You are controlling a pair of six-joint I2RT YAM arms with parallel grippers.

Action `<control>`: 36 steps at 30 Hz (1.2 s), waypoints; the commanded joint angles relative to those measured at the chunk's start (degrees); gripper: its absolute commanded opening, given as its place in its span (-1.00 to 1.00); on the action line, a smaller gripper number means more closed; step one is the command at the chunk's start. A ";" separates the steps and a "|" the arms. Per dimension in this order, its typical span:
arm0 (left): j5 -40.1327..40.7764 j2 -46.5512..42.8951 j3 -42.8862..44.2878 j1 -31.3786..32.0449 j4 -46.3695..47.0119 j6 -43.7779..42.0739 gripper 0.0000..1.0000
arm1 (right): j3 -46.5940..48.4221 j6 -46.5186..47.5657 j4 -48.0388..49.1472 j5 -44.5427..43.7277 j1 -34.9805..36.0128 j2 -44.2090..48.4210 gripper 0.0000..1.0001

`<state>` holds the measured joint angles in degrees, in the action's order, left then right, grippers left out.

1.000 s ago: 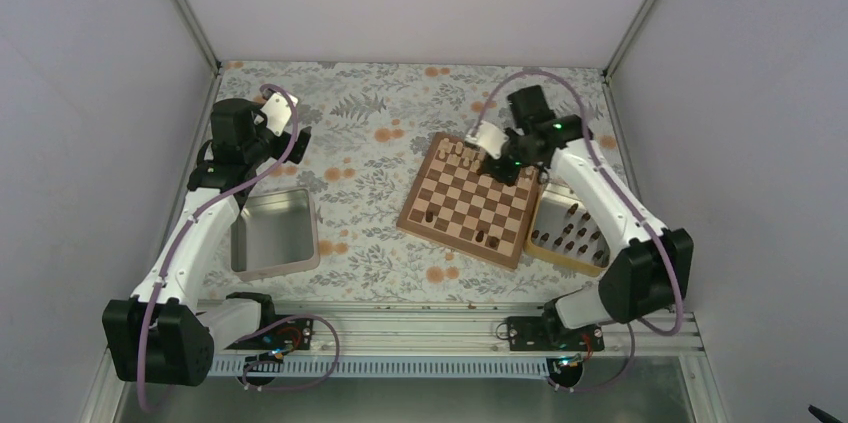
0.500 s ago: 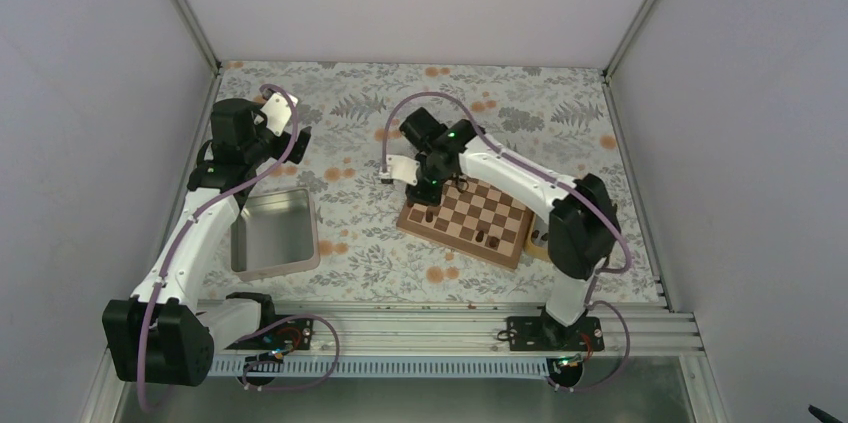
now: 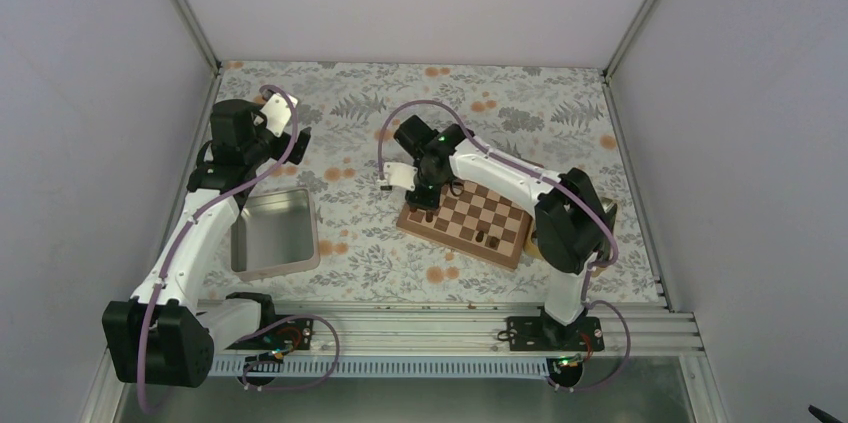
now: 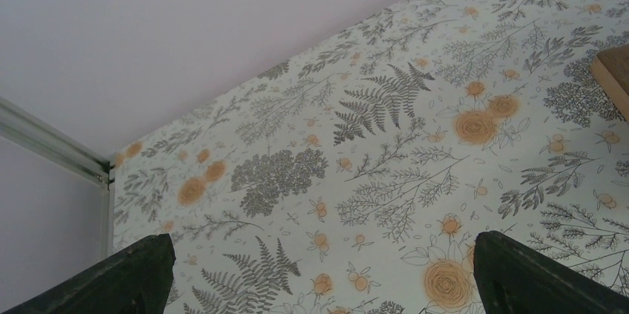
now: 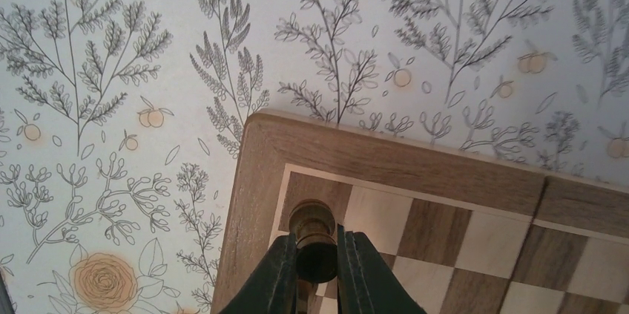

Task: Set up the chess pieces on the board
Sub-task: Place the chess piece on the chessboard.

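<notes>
The board (image 3: 470, 220) lies right of centre on the floral cloth, with three dark chess pieces (image 3: 487, 238) standing near its front edge. My right gripper (image 3: 424, 199) hangs over the board's left corner. In the right wrist view it (image 5: 315, 254) is shut on a dark brown chess piece (image 5: 312, 226), held upright above the corner square of the board (image 5: 415, 165). My left gripper (image 3: 300, 141) is far left over bare cloth. Its fingers (image 4: 141, 273) stand wide apart, open, with nothing between them.
A grey metal tin (image 3: 272, 233) sits at the left, beside the left arm. A sliver of the light wooden tray (image 3: 608, 211) shows behind the right arm's elbow. A wooden corner (image 4: 616, 76) pokes in at the right edge of the left wrist view.
My right arm has swung from the board's far edge across to its left corner, jaws still shut. The left arm has not moved.
</notes>
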<state>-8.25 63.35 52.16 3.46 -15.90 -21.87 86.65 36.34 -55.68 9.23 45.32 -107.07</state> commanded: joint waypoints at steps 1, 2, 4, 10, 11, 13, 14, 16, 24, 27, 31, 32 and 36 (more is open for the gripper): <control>-1.07 -0.78 -0.66 -0.19 0.82 -0.17 1.00 | -2.94 -0.41 1.18 1.07 0.14 0.79 -0.80; -1.07 -0.81 -0.66 -0.32 0.79 -0.19 1.00 | -3.35 -0.32 1.35 1.86 0.20 0.89 -0.81; -1.10 -0.73 -0.68 -0.22 0.81 -0.19 1.00 | -4.45 -0.30 2.24 2.56 0.14 1.02 -0.81; -1.11 -0.67 -0.58 -0.20 0.73 -0.18 1.00 | -6.45 -0.27 4.56 3.58 0.12 0.92 -0.81; -1.03 -0.61 -0.57 -0.32 0.72 -0.13 1.00 | -6.45 -0.30 4.74 3.59 0.12 0.68 -0.81; -1.10 -0.60 -0.57 -0.30 0.66 -0.18 1.00 | -6.51 -0.30 5.30 3.60 0.12 0.62 -0.81; -1.10 -0.53 -0.57 -0.25 0.68 -0.19 1.00 | -6.48 -0.25 5.56 3.55 0.12 0.48 -0.81; -1.01 -0.52 -0.61 -0.27 0.68 -0.19 1.00 | -6.06 -0.44 5.77 3.04 0.11 0.12 -0.82; -1.16 -0.41 -0.66 -0.23 0.72 -0.19 1.00 | -5.51 -0.56 5.67 1.70 -0.41 -0.29 -0.82; -1.25 -0.43 -0.74 -0.24 0.81 -0.19 1.00 | -5.93 -0.61 5.91 1.40 -0.65 -0.28 -0.82; -1.25 -0.44 -0.79 -0.23 0.82 -0.27 1.00 | -6.05 -0.78 5.93 0.88 -1.04 -0.33 -0.81; -1.24 -0.43 -0.75 -0.29 0.77 -0.22 1.00 | -6.12 -0.77 6.06 0.81 -1.15 -0.29 -0.81; -1.35 -0.56 -0.67 -0.17 0.70 -0.24 1.00 | -6.26 -0.76 5.92 0.84 -1.37 -0.46 -0.81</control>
<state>-8.49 63.35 52.16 3.46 -15.90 -21.89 80.51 36.32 -50.57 10.57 44.49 -107.11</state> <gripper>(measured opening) 0.999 0.117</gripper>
